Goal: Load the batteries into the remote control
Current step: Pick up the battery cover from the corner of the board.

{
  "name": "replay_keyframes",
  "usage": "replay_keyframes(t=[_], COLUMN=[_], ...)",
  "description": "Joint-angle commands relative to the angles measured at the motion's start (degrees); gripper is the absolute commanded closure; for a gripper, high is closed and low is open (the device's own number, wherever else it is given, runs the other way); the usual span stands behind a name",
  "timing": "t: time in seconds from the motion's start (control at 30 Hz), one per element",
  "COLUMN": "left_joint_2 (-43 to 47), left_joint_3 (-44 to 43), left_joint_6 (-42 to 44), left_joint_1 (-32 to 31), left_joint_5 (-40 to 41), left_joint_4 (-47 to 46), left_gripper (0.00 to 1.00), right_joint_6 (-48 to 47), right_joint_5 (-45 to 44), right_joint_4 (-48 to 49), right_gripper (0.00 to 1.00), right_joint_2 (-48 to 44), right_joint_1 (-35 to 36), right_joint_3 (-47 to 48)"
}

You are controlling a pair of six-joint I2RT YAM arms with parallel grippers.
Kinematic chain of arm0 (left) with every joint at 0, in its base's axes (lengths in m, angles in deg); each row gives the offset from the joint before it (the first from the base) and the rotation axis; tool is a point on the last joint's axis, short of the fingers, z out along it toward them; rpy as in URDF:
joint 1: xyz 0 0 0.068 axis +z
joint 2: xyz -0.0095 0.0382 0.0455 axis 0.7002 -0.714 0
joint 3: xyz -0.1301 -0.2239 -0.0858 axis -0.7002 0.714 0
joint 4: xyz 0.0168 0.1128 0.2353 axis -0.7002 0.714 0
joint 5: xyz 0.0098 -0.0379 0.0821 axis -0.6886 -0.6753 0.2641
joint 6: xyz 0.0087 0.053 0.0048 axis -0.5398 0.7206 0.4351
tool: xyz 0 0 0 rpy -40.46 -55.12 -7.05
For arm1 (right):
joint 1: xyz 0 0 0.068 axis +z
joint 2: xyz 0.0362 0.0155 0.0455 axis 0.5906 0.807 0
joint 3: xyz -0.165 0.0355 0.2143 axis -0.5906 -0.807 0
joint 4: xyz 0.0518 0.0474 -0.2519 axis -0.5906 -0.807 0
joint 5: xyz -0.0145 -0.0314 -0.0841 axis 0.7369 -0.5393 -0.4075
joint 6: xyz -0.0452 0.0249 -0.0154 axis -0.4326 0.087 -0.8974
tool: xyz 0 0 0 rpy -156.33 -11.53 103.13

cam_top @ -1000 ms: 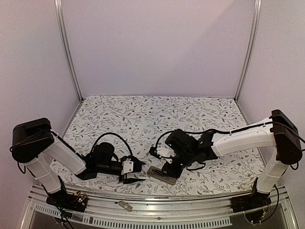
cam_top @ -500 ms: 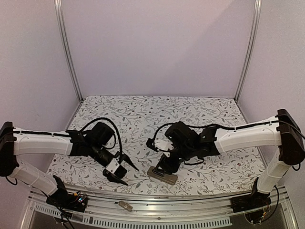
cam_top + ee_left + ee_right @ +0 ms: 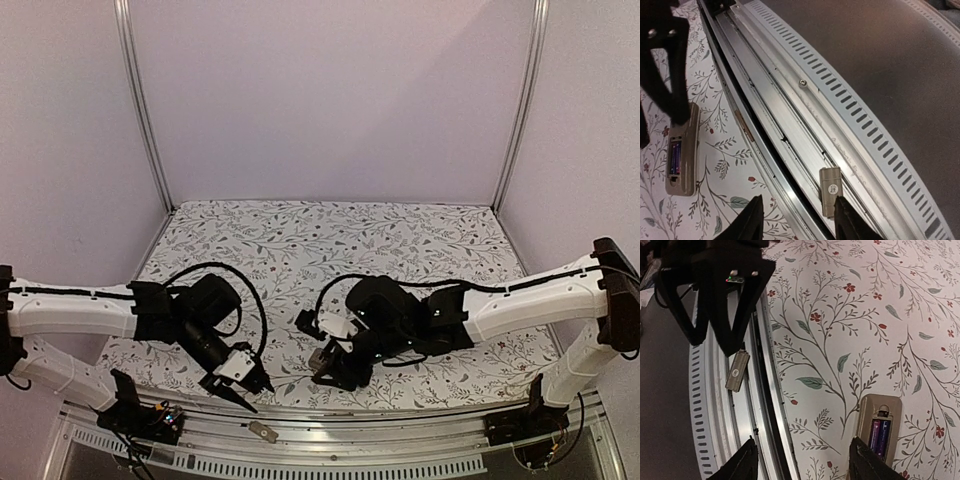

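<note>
Your remote control (image 3: 880,430) lies back up, long axis roughly along the near rail (image 3: 725,410); left gripper (image 3: 799,200) and right gripper (image 3: 802,442) stand spread, empty.

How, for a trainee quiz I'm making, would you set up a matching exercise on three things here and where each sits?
Things:
1. remote
2. batteries
3. small tan piece

Places:
A. on the metal rail along the table's near edge
B. lying back up on the flowered cloth
C. side by side inside the remote's back

Pairs: 1-B, 2-C, 3-A
</note>
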Motion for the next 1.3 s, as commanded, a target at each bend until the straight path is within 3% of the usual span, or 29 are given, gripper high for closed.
replay_keyframes(t=[0.0, 0.13, 0.23, 0.37, 0.5, 0.73, 1.17, 1.27], left_joint_2=[11.51, 19.55, 24.03, 30.71, 34.15, 36.03, 35.9, 36.18], left_joint_3=[2.1, 2.04, 1.22, 2.13, 4.38, 8.55, 11.91, 12.56], left_joint_6=[-2.17, -1.65, -6.43, -12.56, -20.82, -26.01, -26.54, -26.55], left_joint_1=[0.03, 6.04, 14.02, 26.25, 33.57, 36.01, 36.21, 36.2], left_joint_5=[8.86, 21.19, 27.57, 30.69, 32.49, 32.97, 32.35, 32.39], left_joint_4=[3.5, 7.33, 8.39, 6.09, -1.22, -6.44, -9.96, -10.31], left_gripper=[0.47, 0.41, 0.36, 0.3, 0.24, 0.23, 0.23, 0.23], right_joint_6=[-10.99, -26.1, -34.02, -39.62, -43.29, -44.75, -46.53, -47.0], right_joint_5=[13.32, 17.11, 19.03, 22.39, 22.24, 23.22, 22.04, 22.02], right_joint_4=[11.82, 10.29, 6.17, 3.38, 1.41, -3.35, -5.4, -5.91], right_gripper=[0.38, 0.37, 0.37, 0.37, 0.4, 0.45, 0.5, 0.59], right_joint_2=[-3.22, 2.04, 9.42, 18.89, 24.3, 34.87, 40.55, 41.01], right_joint_1=[3.15, 3.28, 3.79, 5.1, 5.83, 6.52, 7.86, 7.85], right_joint_3=[-4.82, 2.47, 10.14, 16.99, 22.58, 32.06, 36.16, 36.53])
